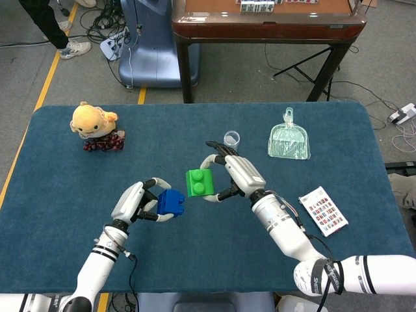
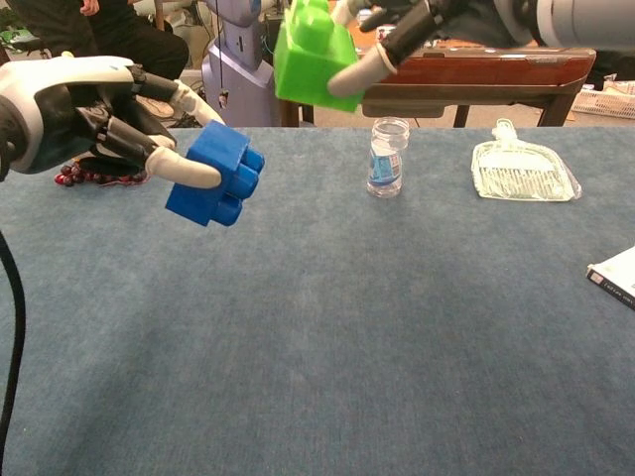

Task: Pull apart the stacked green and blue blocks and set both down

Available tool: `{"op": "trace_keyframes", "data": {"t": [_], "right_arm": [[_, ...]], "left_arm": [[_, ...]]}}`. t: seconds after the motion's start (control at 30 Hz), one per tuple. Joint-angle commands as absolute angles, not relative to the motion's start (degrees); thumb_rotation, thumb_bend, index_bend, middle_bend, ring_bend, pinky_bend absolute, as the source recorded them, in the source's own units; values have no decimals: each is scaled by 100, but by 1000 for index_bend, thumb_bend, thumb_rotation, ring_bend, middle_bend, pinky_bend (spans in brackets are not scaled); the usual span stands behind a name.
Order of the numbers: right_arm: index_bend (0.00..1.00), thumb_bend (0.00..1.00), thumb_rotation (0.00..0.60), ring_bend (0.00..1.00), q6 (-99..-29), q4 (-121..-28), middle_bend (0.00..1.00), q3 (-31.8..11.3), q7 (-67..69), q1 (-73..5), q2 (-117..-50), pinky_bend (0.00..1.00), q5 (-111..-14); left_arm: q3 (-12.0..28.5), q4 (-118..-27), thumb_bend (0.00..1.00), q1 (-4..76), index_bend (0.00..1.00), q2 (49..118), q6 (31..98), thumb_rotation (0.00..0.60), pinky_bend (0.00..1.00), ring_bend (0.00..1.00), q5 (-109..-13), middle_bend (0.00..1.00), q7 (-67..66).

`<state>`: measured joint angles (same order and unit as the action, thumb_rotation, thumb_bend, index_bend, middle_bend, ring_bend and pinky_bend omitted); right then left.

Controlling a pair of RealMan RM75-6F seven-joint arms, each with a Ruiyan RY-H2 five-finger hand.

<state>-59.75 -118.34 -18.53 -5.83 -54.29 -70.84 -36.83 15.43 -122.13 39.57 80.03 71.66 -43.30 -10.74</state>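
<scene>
The blue block is pinched by the left hand, the green block by the right hand, both above the desk.

Glossy plastic green block and blue block; matt napped tablecloth.

A plush toy sits near the far left corner of the blue table, with a bunch of dark grapes touching its front; a small clear bottle stands upright near the middle of the far edge, and a translucent green dustpan lies flat to its right, handle toward the far edge. A printed booklet lies flat near the right edge, well apart from the dustpan. Beyond the far edge stand a wooden table carrying tiles and a blue-grey machine base with cables on the floor, and a person's leg and shoe show at the upper left.
</scene>
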Motion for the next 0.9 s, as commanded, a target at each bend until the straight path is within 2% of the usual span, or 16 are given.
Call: {"op": "trace_keyframes", "data": {"t": [0.03,0.23,0.3,0.37,0.5,0.57,0.6,0.73,0.9], "right_arm": [[641,44,600,0,-5957,-11507,63,-1566,-738,-5327,-7257,26,-3674],[641,44,600,0,-6068,-10929,63,-1148,-1125,-5218,-7624,26,-3697],[635,44,600,0,-6158,-10748,63,-1045,-1315,-5201,-7774,26,-3694],[593,44,600,0,-6262,-10634,63,-988,-1474,-5186,-7891,26,-3712],[393,42,600,0,-6400,-10534,63,-962,-1686,-5131,-8027,27,-3770],[247,32,600,0,-6408,-10539,63,-979,-1723,-5103,-8030,26,-3783],[200,29,600,0,-6400,-10552,63,-998,-1729,-5084,-8019,26,-3790],[14,21,600,0,-6388,-10604,63,-1057,-1719,-5008,-7966,26,-3856],[0,19,600,0,-6456,-10768,63,-1135,-1674,-4872,-7829,26,-4022]], "left_arm": [[1405,-12065,63,4070,870,8227,7293,600,1000,1000,-4372,1000,-1472],[1373,-11862,63,4217,812,8592,7471,600,1000,1000,-4343,1000,-1981],[1406,-11746,63,4285,773,8734,7525,600,1000,1000,-4307,1000,-2142],[1441,-11652,63,4346,683,8838,7565,600,1000,1000,-4260,1000,-2289],[1520,-11610,64,4437,433,8930,7601,600,1000,1000,-4118,1000,-2545],[1544,-11635,64,4446,257,8927,7659,600,1000,1000,-4100,1000,-2637],[1543,-11642,63,4441,215,8931,7706,600,1000,1000,-4120,1000,-2682],[1507,-11723,46,4378,152,8881,7760,600,1000,1000,-4163,1000,-2723],[1425,-11864,20,4254,140,8705,7813,600,1000,1000,-4321,1000,-2731]]}}
